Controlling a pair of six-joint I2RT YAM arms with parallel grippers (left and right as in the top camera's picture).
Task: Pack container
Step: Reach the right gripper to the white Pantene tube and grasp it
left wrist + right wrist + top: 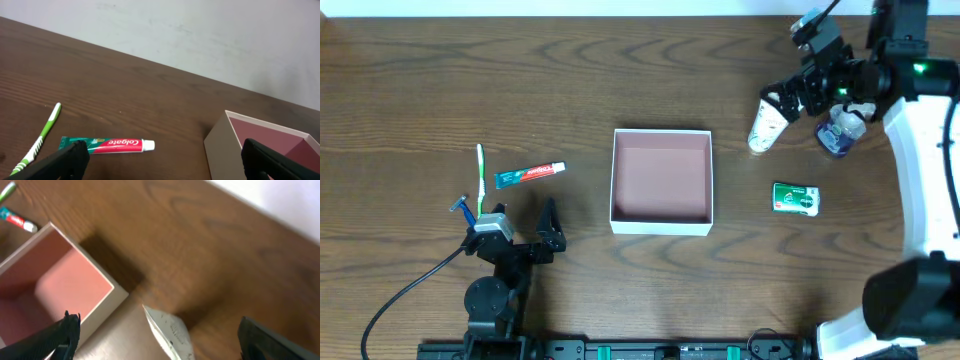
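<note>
Cardboard: shallow square white-walled box (660, 227), pinkish-brown floor. Judged light, stiff, dentable; wants pinching at a wall. Elsewhere, left gripper (165, 165) agape, right gripper (160, 332) seemingly likewise.

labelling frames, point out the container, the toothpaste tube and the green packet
container (660, 180), overhead view, bare inner floor
toothpaste tube (530, 174), overhead view, middle of body
green packet (795, 198), overhead view, top face

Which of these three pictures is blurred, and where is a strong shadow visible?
Right wrist view: blurred all over, the white tube and the wood grain smeared; a dark shadow lies on the table beside the container. Left wrist view: sharp, the print on the toothpaste reads clearly. Overhead view: sharp, evenly lit, no glare.
</note>
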